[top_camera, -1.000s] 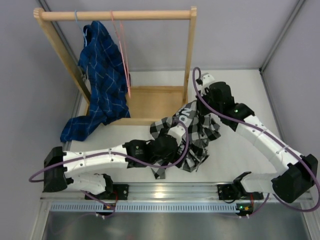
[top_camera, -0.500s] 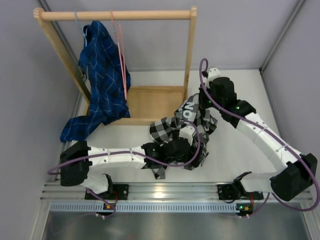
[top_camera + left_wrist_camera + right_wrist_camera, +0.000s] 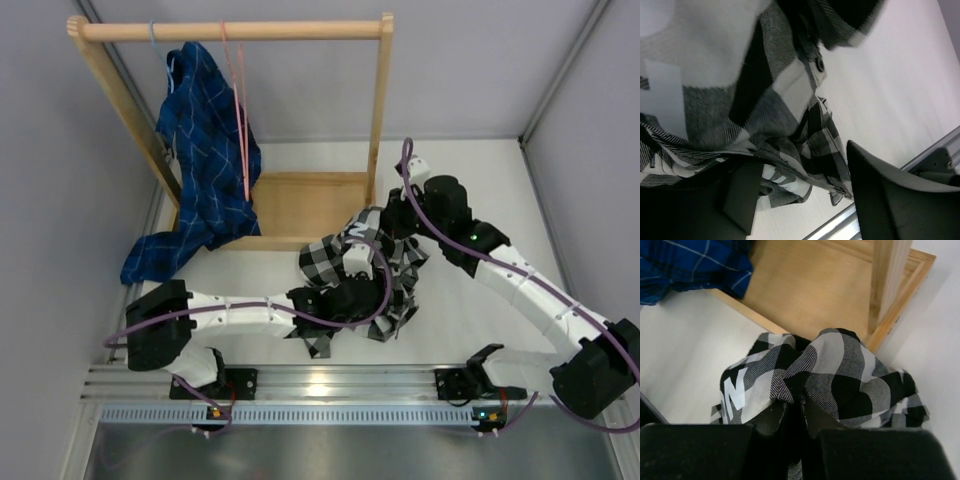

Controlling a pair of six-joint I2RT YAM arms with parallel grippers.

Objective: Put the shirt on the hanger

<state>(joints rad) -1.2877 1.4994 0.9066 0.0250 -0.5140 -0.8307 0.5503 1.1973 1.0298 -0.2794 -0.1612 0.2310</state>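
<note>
Right gripper (image 3: 801,412) clamped on shirt (image 3: 840,375) bunch; left gripper (image 3: 800,185) apart, fabric between; hanger (image 3: 241,110) hangs on rail (image 3: 300,30)

Large checks of black, white and grey are carried by the crumpled black-and-white checked fabric shirt (image 3: 322,262). Fine diagonal stripes are seen inside its grey squares, and a plain white label (image 3: 662,95) and bold white lettering (image 3: 735,390) are borne on it. The thin salmon-pink wire hanger (image 3: 239,120) is left unpatterned. The deep-blue plaid shirt (image 3: 205,170) is crossed by thin pale lines. The wooden rack (image 3: 230,31) is coloured pale tan, the table (image 3: 490,165) white. The white arms with black joints (image 3: 530,290) are trailed by purple cables (image 3: 388,290).
</note>
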